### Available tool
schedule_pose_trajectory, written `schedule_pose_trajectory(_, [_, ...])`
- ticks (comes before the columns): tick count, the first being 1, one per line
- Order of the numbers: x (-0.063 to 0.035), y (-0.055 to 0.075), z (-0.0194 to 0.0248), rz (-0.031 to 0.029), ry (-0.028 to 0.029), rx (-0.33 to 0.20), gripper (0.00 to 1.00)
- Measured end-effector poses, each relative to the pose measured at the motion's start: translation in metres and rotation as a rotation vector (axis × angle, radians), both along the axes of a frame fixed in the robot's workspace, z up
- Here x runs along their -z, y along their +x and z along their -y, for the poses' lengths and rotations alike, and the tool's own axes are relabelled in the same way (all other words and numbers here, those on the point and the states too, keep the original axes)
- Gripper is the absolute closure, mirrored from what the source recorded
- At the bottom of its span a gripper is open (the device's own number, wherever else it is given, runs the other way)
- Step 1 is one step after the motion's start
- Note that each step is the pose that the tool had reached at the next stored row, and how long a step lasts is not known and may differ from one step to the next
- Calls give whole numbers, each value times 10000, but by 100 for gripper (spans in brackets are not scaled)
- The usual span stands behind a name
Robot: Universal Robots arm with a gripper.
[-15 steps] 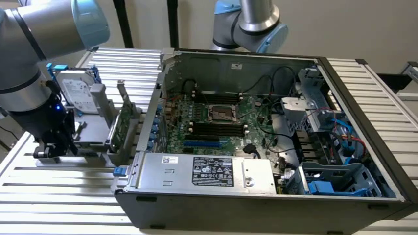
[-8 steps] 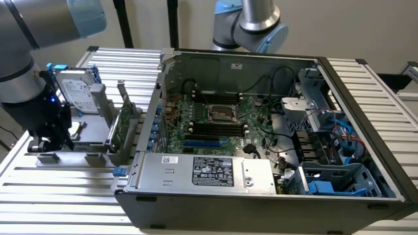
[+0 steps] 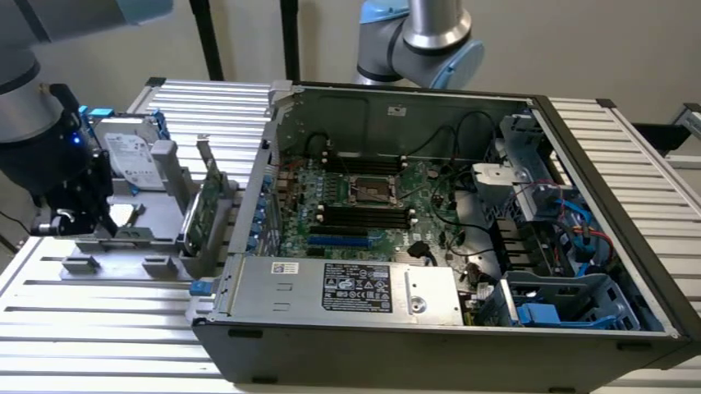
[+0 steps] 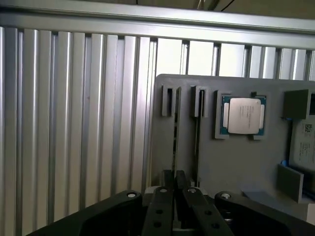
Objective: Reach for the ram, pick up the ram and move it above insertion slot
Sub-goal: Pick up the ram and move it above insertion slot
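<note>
Claw (image 3: pixel 71 222) hangs low over the grey fixture tray (image 3: pixel 121 246) at the exterior view's left; it is closed, but whether it is clamped on anything I cannot tell. In the wrist view the claw (image 4: pixel 174 177) sits right at the near end of the ram (image 4: pixel 175 142); the ram shows edge-on as a thin dark strip along a narrow groove of the tray (image 4: pixel 236 162), with its far end beside a slotted post. A second groove runs just beside it; what it holds I cannot tell. A processor (image 4: pixel 243 115) lies flat in a square pocket of the same tray. A silver hard drive (image 3: pixel 126 156) stands upright in the tray; a green expansion card (image 3: pixel 205 205) stands on edge in a slot nearest the computer case (image 3: pixel 438 353). The case lies open on the ribbed metal surface (image 3: pixel 110 328); inside it are the motherboard (image 3: pixel 428 185) with black memory slots (image 3: pixel 367 217), a power supply (image 3: pixel 350 287) against the front wall, and a blue drive cage (image 3: pixel 559 304) in the corner. A second arm (image 3: pixel 428 37) stands behind the case.
</note>
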State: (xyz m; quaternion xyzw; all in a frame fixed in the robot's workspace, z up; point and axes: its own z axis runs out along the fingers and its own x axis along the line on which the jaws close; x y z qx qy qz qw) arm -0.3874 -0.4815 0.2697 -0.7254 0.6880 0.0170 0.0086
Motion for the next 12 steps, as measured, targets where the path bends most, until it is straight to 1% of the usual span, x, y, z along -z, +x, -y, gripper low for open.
schedule_pose_trajectory(3, [-136, 110, 1, -2, 0, 0, 86])
schedule_pose_trajectory(6, [-271, 227, 1, -2, 15, -4, 86])
schedule_pose_trajectory(12, [-544, 476, 1, -2, 92, -13, 86])
